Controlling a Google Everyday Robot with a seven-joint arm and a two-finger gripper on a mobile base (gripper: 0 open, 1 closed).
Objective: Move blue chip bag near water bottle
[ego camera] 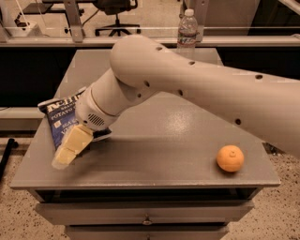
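Observation:
The blue chip bag (58,115) lies flat at the left side of the grey table (154,159), dark navy with white lettering. My gripper (70,146), cream-coloured, points down and left over the bag's lower right part and hides it. I cannot tell whether it touches the bag. The water bottle (187,29), clear with a white cap, stands upright at the table's far edge, right of centre and far from the bag. My large white arm (187,84) crosses the table from the right.
An orange (230,158) sits near the table's front right corner. The table has drawers (145,218) under its front edge. An office chair (117,14) and a rail stand behind the table.

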